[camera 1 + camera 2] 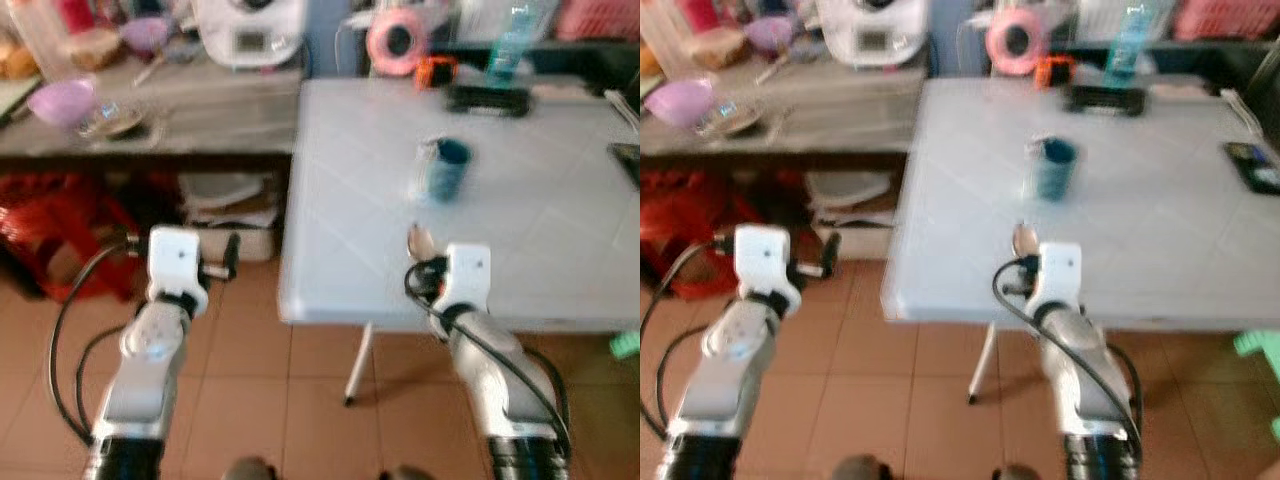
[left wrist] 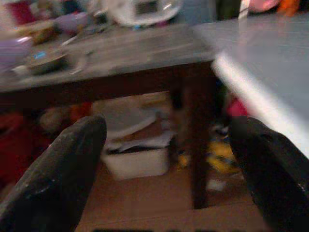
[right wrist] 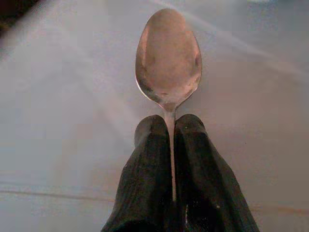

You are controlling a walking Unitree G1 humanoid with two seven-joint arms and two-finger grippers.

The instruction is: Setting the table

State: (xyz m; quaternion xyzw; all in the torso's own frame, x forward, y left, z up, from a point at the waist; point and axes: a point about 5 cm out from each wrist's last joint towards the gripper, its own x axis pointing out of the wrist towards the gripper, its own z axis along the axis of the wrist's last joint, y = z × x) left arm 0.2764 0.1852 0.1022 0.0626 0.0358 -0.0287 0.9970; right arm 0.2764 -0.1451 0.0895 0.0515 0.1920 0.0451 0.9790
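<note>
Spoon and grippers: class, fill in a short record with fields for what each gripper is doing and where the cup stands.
right gripper: shut on the spoon, held over the near edge of the white table
left gripper: open, held over the floor left of the table
blue cup: upright on the table, beyond the spoon

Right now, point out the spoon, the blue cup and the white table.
spoon (image 3: 168, 58), right wrist view, middle of its bowl.
blue cup (image 1: 444, 170), left eye view, its side wall.
white table (image 1: 560, 240), left eye view, bare top.
</note>
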